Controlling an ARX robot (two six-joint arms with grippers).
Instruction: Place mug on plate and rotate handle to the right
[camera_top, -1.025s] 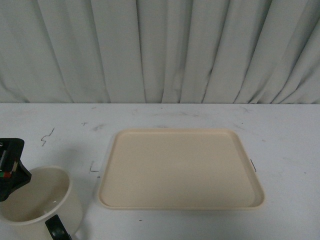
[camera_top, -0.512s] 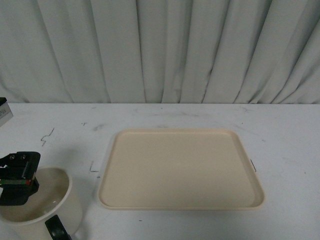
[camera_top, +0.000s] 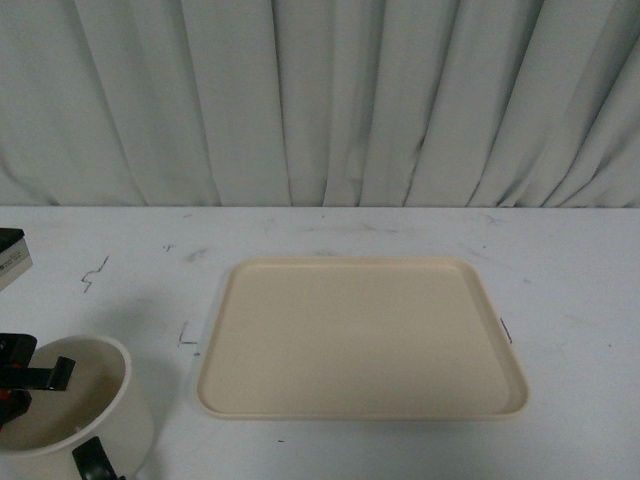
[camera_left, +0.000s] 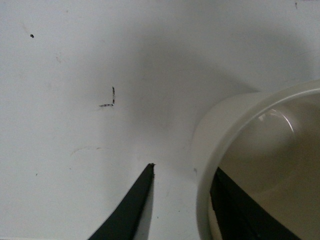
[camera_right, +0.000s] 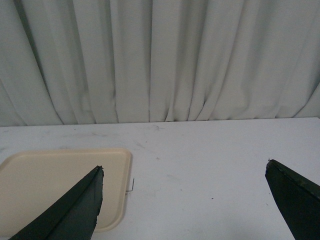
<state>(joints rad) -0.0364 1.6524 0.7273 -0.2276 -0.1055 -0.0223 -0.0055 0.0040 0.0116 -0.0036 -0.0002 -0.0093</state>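
Nearest in, at the 7 o'clock corner of the front view, the cream-white mug (camera_top: 100, 400) stands upright on the counter (camera_top: 570, 290), well clear of the plate. Its dark handle (camera_top: 92, 460) juts out at about 5 o'clock, toward the robot. The left pincer (camera_left: 182, 170) is at the rim. One black finger is inside the cup against the inner wall, the other hangs outside with a gap to the wall. So it straddles the wall, closing, with no squeeze on yet.

The mug looks empty, so I'd call it light, with stiff walls that won't give under a pinch. The glossy finish looks slippery, though, and a one-sided rim hold could let it swing or tilt. It wants a firm bite low on the wall, away from the handle. The loop itself looks like the better lever for the turn to 3 o'clock.

Further out, toward 2 o'clock from the mug, the beige rectangular plate (camera_top: 360, 340) lies flat and bare, far wider than the cup. The right pincer (camera_right: 183, 167) hovers spread wide and holding nothing, past the plate's 3 o'clock edge. Beyond it all hangs the pale pleated curtain (camera_top: 330, 100).
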